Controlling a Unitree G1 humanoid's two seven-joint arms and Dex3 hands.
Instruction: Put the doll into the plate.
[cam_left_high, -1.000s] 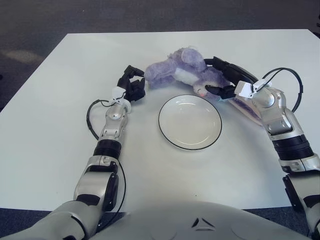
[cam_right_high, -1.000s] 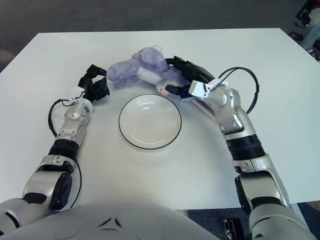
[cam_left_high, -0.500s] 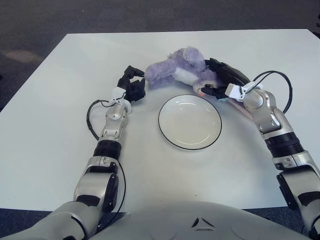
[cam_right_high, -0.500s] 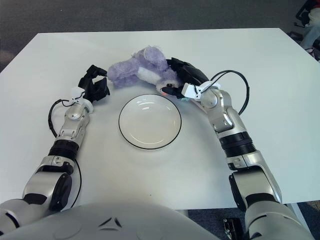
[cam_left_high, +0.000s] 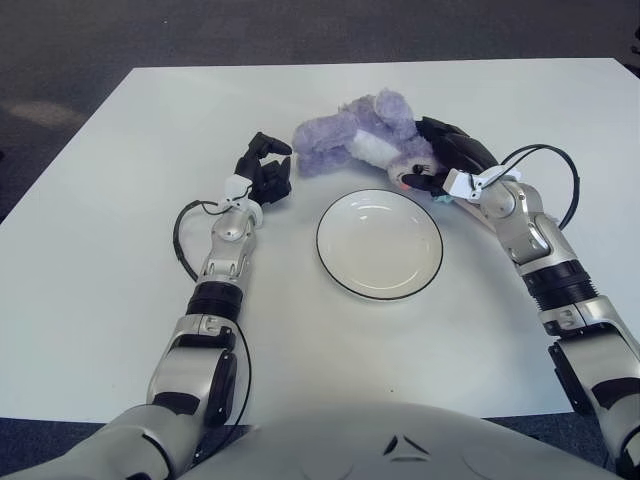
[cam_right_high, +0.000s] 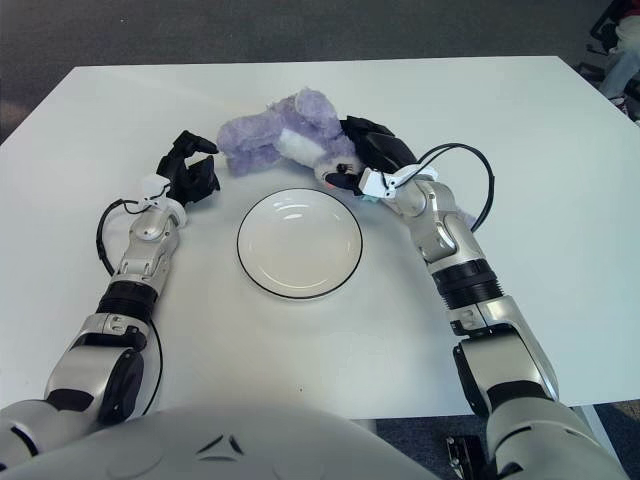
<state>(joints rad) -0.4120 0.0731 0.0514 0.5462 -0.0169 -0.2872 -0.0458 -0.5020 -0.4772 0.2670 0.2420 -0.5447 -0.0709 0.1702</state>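
While right hand (cam_left_high: 448, 158) fingers sit open around purple doll (cam_left_high: 362, 147) beside plate (cam_left_high: 379, 243), left hand (cam_left_high: 263, 172) fingers curled, empty.

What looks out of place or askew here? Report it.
Only the doll: it lies on its side on the table just beyond the plate, which holds nothing. The right hand is open around its right end; the left hand sits curled beside its left end. Nothing spilled or damaged.

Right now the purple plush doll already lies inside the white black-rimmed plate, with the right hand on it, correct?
Not inside. The left eye view shows the purple plush doll on the white table just beyond the white black-rimmed plate, which holds nothing. The right hand is on it.
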